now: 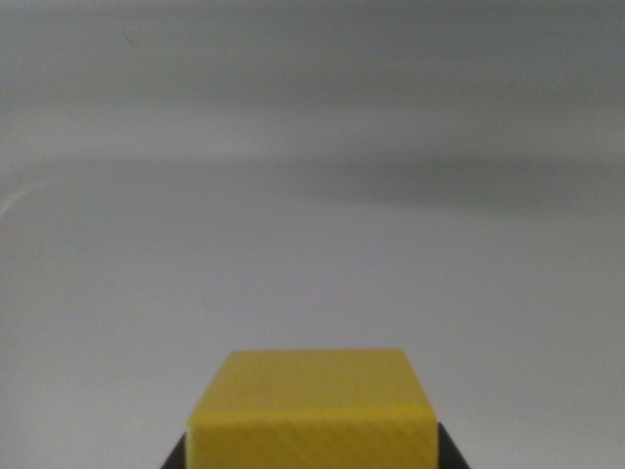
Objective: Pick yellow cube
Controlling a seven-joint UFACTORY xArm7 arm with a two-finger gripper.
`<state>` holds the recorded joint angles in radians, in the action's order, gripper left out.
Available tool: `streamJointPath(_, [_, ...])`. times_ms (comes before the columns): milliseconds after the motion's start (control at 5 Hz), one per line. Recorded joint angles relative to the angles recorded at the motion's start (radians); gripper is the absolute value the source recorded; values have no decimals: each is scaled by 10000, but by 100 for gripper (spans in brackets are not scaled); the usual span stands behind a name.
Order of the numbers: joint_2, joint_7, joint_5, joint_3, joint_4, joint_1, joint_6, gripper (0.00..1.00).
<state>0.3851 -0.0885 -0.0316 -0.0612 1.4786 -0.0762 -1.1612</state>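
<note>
Yellow cube (pixel 312 410) cut off below; dark gripper tips barely visible.

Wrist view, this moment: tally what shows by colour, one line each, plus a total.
Yellow: 1, the yellow cube at the bottom centre.
Black: 2, dark gripper fingers flanking the cube's lower corners; only their tips show, so the grip cannot be judged.
Grey-white: 1, the plain surface behind.
Total: 4

Plain grey-white surface (pixel 312 283) fills view; soft dark shadow band crosses upper half.
</note>
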Motion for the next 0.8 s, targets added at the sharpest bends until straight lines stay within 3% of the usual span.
streamJointPath(200, [-172,-15,-3,-4,301,4,-472,100])
streamJointPath(400, [-172,-15,-3,-4,301,4,-472,100])
streamJointPath(600, [-340,-30,-6,-7,596,7,-935,100])
streamJointPath(800, [-340,-30,-6,-7,596,7,-935,100])
